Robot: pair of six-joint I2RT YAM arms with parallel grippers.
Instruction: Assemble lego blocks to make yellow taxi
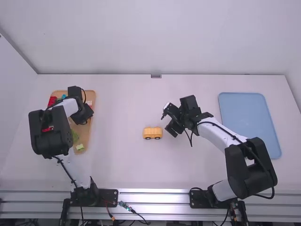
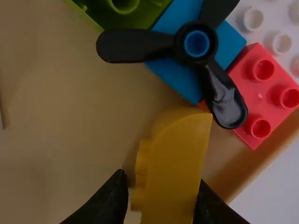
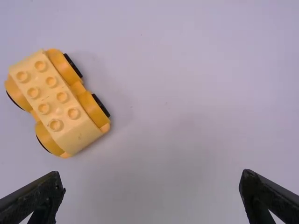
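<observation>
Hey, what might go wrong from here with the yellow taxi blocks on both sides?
Snagging: the curved yellow block at the left gripper is right beside a black three-bladed propeller, so lifting it might catch a blade.

Rolling: the yellow studded car body stands on wheels, and the open right gripper isn't holding it, so pressing a block on could push it away.

1. White table [image 1: 117, 165], plain top, from where I stand.
2. Pale back wall [image 1: 141, 37] behind far edge; small dark fitting [image 1: 156, 76] mid-edge.
3. Pale left wall [image 1: 14, 94]; dark seam [image 1: 19, 53] runs to far left corner.
4. Ribbed metal rails [image 1: 155, 198] along near edge.
5. Soft light, faint shadows.
</observation>
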